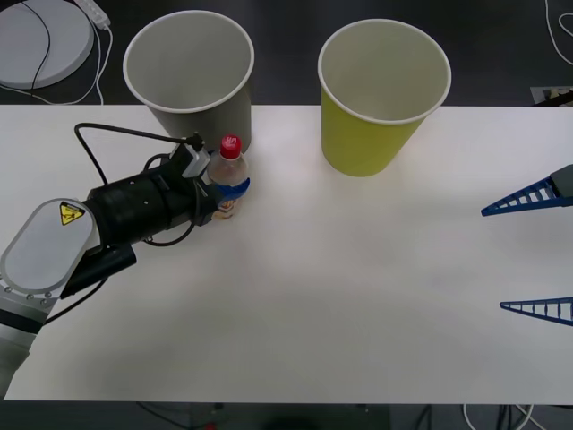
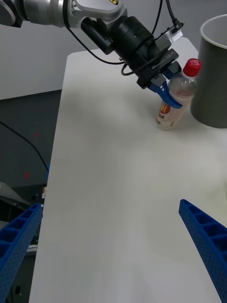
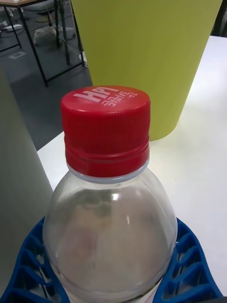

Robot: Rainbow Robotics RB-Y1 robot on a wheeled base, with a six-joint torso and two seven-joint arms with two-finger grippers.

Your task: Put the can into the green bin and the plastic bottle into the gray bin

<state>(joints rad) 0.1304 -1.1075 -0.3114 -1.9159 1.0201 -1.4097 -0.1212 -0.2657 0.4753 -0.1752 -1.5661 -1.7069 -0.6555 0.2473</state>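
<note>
The plastic bottle (image 1: 229, 173), clear with a red cap and a yellow-and-red label, stands slightly tilted with its base at the table, just in front of the gray bin (image 1: 213, 109). My left gripper (image 1: 227, 191) is shut on the plastic bottle, its blue fingers (image 3: 189, 265) wrapped around the body below the shoulder. From the right wrist, the plastic bottle (image 2: 177, 97) and left gripper (image 2: 168, 98) show beside the gray bin (image 2: 213, 80). The green bin (image 1: 367, 134) stands to the right of the gray one. My right gripper (image 1: 535, 253) is open at the table's right edge. The can is out of view.
The white table (image 1: 313, 296) stretches bare between the two arms and in front of the bins. A white round disc (image 1: 40, 40) and cables lie on the dark floor beyond the table's far left corner.
</note>
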